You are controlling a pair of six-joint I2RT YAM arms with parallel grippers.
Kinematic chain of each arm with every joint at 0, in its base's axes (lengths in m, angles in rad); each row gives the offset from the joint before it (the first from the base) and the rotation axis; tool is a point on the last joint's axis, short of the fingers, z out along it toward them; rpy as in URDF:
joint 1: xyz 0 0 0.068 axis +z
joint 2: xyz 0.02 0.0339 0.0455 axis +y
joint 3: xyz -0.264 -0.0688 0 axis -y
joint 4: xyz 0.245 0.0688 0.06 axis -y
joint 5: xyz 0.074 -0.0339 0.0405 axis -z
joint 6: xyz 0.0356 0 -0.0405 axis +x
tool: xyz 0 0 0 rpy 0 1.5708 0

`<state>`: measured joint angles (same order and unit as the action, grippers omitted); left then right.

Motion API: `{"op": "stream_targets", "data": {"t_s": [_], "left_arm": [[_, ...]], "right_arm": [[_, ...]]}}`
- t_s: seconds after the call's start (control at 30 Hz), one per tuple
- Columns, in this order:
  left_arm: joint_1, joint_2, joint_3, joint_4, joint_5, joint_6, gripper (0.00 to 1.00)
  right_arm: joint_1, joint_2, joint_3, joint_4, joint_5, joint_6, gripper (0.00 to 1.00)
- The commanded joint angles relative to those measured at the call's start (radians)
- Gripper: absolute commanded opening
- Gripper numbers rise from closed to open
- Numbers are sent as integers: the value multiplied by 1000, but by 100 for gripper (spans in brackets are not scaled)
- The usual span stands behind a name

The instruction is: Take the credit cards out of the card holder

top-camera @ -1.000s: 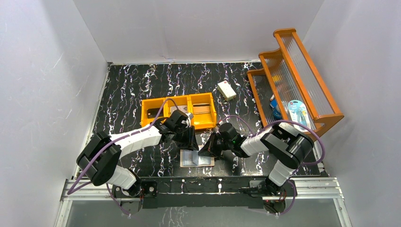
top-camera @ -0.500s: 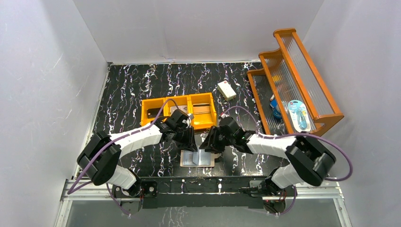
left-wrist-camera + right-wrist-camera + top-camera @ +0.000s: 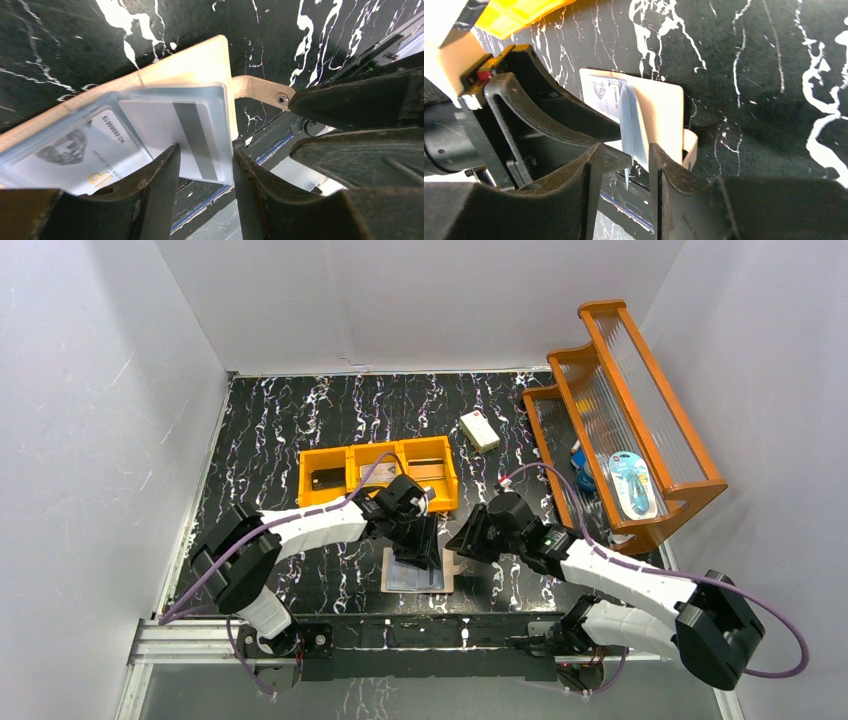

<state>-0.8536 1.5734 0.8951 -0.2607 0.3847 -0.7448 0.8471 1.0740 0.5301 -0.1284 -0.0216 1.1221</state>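
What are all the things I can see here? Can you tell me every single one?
card holder: one, peach-pink with pale blue pockets, lying open at the table's near edge
credit cards: two showing, silver-grey, in the card holder's pockets
bin: one, orange, three compartments, behind the card holder
box: one, white, farther back on the table
rack: one, orange with ribbed clear panels, right side
small things: two, bluish, on the rack
table: one, black with white veins
left fingers: two, black, over the card holder
right fingers: two, black, near its tan tab
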Motion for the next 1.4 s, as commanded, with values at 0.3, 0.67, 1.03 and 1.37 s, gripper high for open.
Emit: {"op": "stream_targets", "data": {"t_s": [0.3, 0.67, 1.03, 1.37], "left_arm": [[-25, -109, 35, -118, -182, -22, 56], [-10, -200, 0, -239, -381, -97, 63], [0, -251, -18, -163, -270, -70, 71], [-1, -149, -50, -10, -93, -59, 72]], "right_arm": [[3, -134, -56, -16, 26, 70, 38], [4, 6, -2, 74, -98, 9, 32], [13, 190, 0, 164, -198, -15, 33], [13, 252, -122, 190, -113, 66, 30]]}}
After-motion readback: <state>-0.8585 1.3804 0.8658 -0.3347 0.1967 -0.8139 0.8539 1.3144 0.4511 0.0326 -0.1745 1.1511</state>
